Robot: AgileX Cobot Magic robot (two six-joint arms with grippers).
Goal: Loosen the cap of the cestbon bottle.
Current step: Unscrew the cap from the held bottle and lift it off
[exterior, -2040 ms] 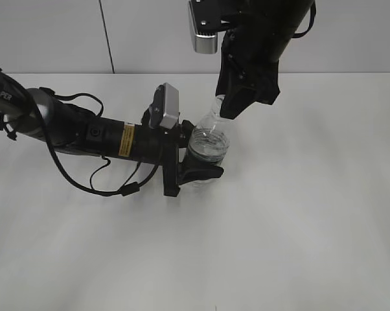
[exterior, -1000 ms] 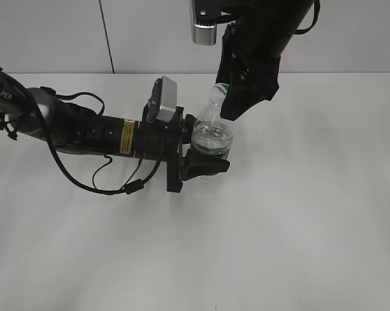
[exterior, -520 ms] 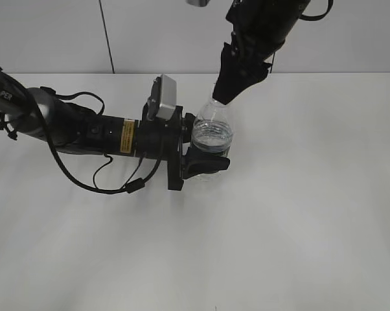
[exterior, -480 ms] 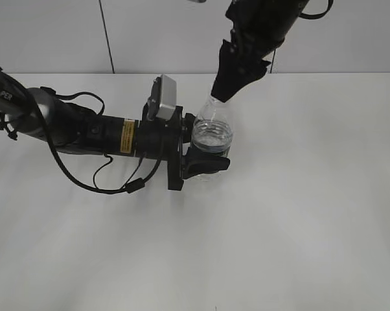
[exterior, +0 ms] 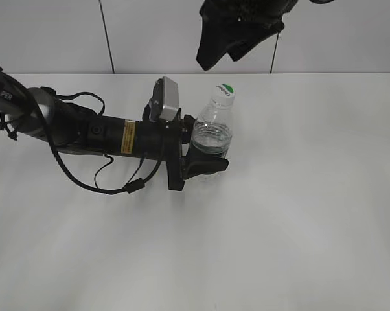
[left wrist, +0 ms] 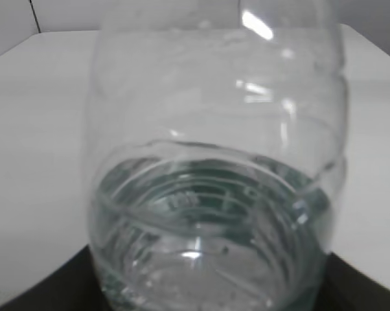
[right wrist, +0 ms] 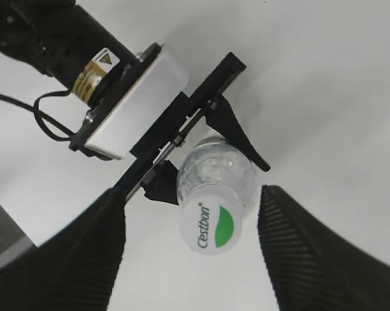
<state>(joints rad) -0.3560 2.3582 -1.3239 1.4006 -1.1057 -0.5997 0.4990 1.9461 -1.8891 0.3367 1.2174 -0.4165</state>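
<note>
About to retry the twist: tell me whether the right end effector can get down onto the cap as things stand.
Probably yes. The right end effector hangs open above the cap, nothing between them. The left end effector holds the cestbon bottle lower down, clear of the cap.

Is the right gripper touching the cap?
No: the right gripper is open above the cap, with gaps on both sides.

I read "Cestbon" on the cap (right wrist: 210, 225), frame bottom centre; yellow warning sticker (right wrist: 94, 70) upper left is illegible.
</note>
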